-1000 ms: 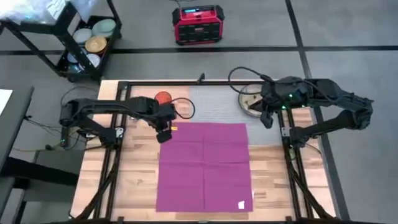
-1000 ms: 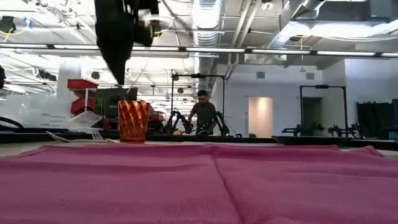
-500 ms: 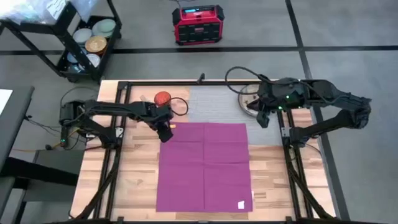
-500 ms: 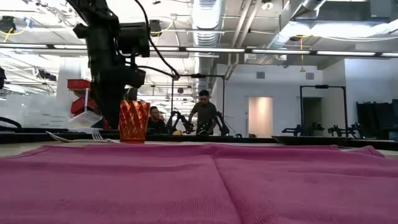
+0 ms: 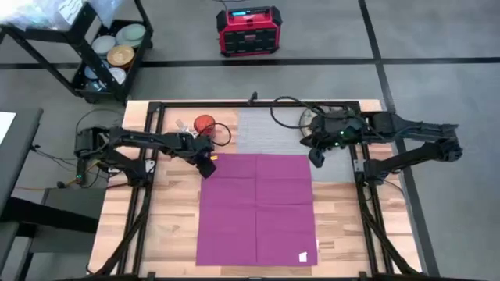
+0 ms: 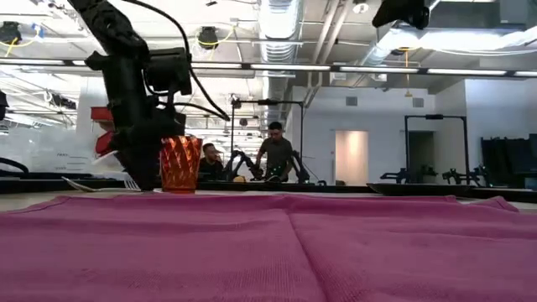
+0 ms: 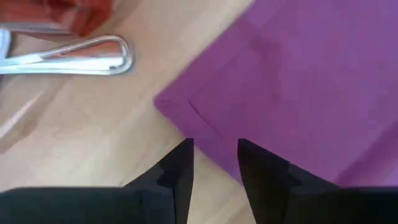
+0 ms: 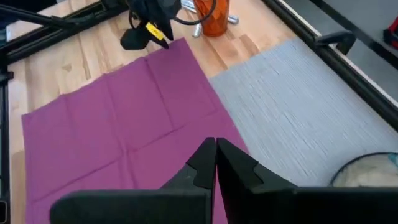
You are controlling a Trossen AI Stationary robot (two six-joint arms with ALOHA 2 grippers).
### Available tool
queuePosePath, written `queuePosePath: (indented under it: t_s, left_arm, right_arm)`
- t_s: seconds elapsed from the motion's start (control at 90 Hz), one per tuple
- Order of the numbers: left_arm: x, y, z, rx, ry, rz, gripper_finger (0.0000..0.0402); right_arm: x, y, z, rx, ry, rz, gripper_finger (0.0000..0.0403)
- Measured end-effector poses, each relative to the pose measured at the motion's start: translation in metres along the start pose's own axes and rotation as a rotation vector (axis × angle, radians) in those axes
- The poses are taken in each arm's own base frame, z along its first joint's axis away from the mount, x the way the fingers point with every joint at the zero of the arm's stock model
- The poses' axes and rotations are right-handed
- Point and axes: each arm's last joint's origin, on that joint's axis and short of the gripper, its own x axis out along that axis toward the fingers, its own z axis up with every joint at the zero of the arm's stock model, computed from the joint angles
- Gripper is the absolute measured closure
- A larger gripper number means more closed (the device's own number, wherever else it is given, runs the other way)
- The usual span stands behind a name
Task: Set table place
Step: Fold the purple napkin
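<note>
A magenta napkin (image 5: 256,208) is lying unfolded and flat across the near part of the table (image 5: 173,231), its far edge overlapping the grey ribbed mat (image 5: 269,130) that is stretching toward the table's far side. The left arm is reaching in from the left edge with its forearm running nearly level over the planks, and the left gripper (image 5: 209,167) is pointing down at the napkin's far left corner; in its wrist view the two dark fingers (image 7: 176,177) are standing a little apart, holding nothing, with the napkin corner (image 7: 180,109) lying just ahead of the gap between them. The right arm is bending in from the right edge, elbow out beyond the table frame, and the right gripper (image 5: 316,157) is hanging over the napkin's far right corner at the mat's edge; its fingers (image 8: 202,163) are pressed together with nothing between them. Beyond the left gripper, a small orange cup (image 5: 204,125) is standing upright on the bare wood beside the mat, with steel cutlery (image 7: 74,55) lying just next to it. Farthest back on the right, a round beige plate (image 8: 367,174) is resting on the mat's far corner, partly hidden beneath the right arm.
</note>
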Motion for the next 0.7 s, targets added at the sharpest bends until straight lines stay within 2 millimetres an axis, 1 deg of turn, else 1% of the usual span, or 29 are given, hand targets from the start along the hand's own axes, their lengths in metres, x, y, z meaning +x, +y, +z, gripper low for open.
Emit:
queuePosePath:
  t_s: [0.233, 0.356, 0.5, 0.589, 0.644, 0.7]
  left_arm:
    - [0.001, -0.003, 0.006, 0.001, -0.066, -0.023, 0.0296]
    - [0.012, -0.005, 0.006, -0.003, -0.030, -0.025, 0.0308]
    - [0.025, -0.011, 0.006, 0.001, 0.005, -0.018, 0.0323]
    - [0.027, -0.013, 0.007, -0.004, 0.003, -0.024, 0.0327]
    - [0.027, -0.013, 0.007, -0.006, 0.008, -0.024, 0.0339]
    - [0.026, -0.014, 0.008, -0.007, 0.012, -0.029, 0.0367]
  right_arm:
    - [0.007, 0.000, -0.004, 0.011, -0.003, 0.003, 0.0403]
    - [0.011, -0.001, -0.008, 0.019, 0.020, 0.003, 0.0403]
    - [0.011, 0.000, -0.008, 0.026, 0.019, 0.012, 0.0403]
    - [0.009, -0.001, -0.008, 0.026, 0.015, 0.014, 0.0403]
    - [0.009, -0.001, -0.008, 0.022, 0.013, 0.015, 0.0403]
    - [0.009, -0.001, -0.008, 0.020, 0.013, 0.015, 0.0403]
